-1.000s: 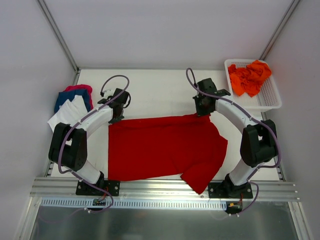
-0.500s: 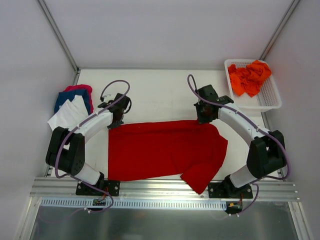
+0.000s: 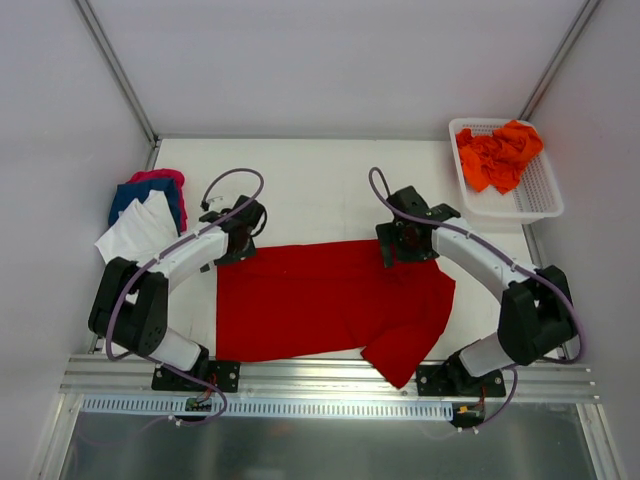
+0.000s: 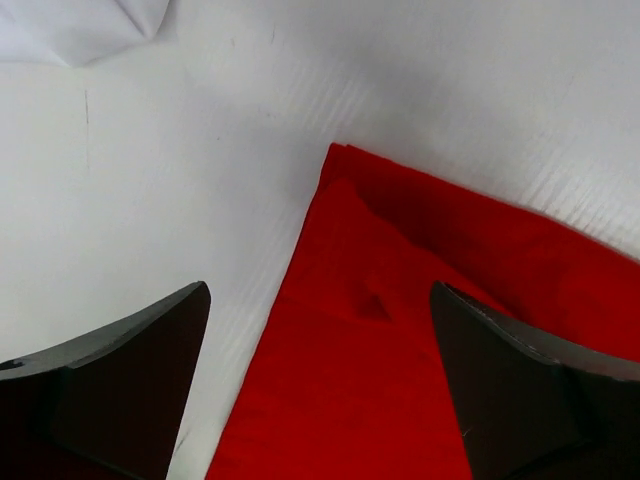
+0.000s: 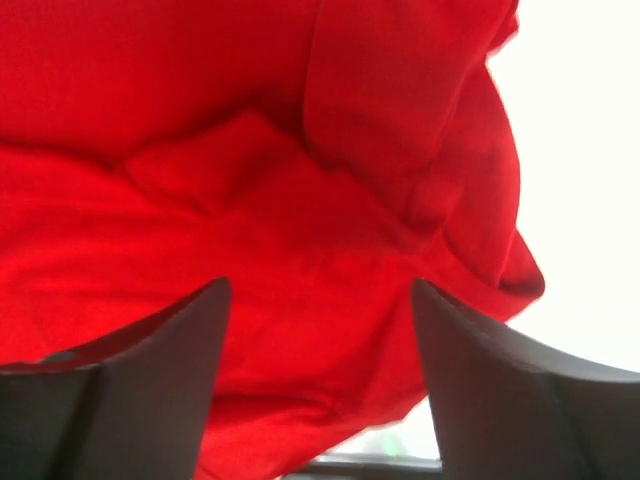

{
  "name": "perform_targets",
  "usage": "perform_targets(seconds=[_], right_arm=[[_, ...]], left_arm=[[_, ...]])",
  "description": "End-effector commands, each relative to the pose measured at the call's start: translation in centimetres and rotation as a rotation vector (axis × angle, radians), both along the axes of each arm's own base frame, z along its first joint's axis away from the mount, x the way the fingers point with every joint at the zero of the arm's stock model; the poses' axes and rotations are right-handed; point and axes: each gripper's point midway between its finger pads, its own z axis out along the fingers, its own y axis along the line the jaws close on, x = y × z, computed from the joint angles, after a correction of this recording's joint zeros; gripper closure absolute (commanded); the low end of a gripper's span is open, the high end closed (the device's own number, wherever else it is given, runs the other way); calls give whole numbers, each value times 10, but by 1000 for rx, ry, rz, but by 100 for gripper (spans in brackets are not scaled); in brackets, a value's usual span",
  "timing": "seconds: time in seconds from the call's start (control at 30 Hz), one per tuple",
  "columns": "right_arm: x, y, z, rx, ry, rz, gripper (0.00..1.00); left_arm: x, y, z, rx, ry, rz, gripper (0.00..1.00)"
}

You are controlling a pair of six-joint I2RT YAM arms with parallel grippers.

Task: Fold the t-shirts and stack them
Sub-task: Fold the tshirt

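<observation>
I see the red tee (image 3: 330,300) lying flat on the surface (image 3: 320,185), folded into a wide band, with one sleeve poking out at its near right corner. The left jaws stand wide apart over its far left corner and hold nothing. The right jaws gape too, just above the far right edge, and are empty. A white tee (image 3: 135,235), blue tee (image 3: 135,196) and pink tee (image 3: 160,177) are piled at the left. The orange tees (image 3: 497,155) sit in the basket (image 3: 541,196) at the far right.
</observation>
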Motion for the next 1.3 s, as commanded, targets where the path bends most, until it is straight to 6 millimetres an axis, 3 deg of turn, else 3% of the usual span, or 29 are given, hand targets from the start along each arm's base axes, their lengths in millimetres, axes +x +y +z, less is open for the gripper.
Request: perform_targets(seconds=[0.0, 0.03, 0.13, 0.23, 0.33, 0.37, 0.57, 0.7, 0.8, 0.87, 0.9, 0.97, 1.13, 1.17, 1.2, 1.27], right_arm=[[-15, -4, 33, -3, -89, -9, 15], [-17, -1, 47, 29, -134, 2, 13], [-12, -1, 66, 63, -217, -2, 12], [3, -3, 70, 31, -274, -2, 19], [22, -1, 53, -19, -285, 6, 33], [30, 5, 37, -32, -253, 20, 34], [53, 35, -15, -12, -126, 39, 38], [62, 43, -28, -3, -103, 36, 43], [60, 42, -33, -6, -88, 34, 50], [54, 38, -33, -18, -75, 25, 61], [50, 33, -34, -35, -70, 17, 72], [43, 28, -27, -38, -75, 12, 76], [27, 15, -16, -57, -88, 1, 80], [25, 13, -14, -59, -88, -4, 84], [23, 12, -12, -65, -90, -5, 93], [16, 10, -8, -68, -86, -7, 99]], left_arm=[[-7, 3, 24, 18, -74, 12, 5], [-7, 0, 34, 2, -104, 3, 6], [-3, -8, 51, -35, -152, -14, 8], [7, -15, 58, -41, -168, -25, 10], [17, -19, 49, -14, -131, -27, 12], [20, -21, 44, -11, -113, -33, 13], [33, -39, 7, -23, -13, -50, 20], [43, -58, -5, -106, -27, -111, 20], [44, -60, -10, -112, -19, -125, 18], [43, -59, -11, -107, -14, -127, 18], [40, -59, -13, -106, -8, -127, 18], [38, -57, -14, -108, -8, -117, 19], [32, -59, -25, -118, 22, -104, 37], [31, -60, -27, -123, 27, -100, 48], [29, -60, -30, -128, 35, -95, 79], [26, -61, -33, -137, 41, -88, 99]])
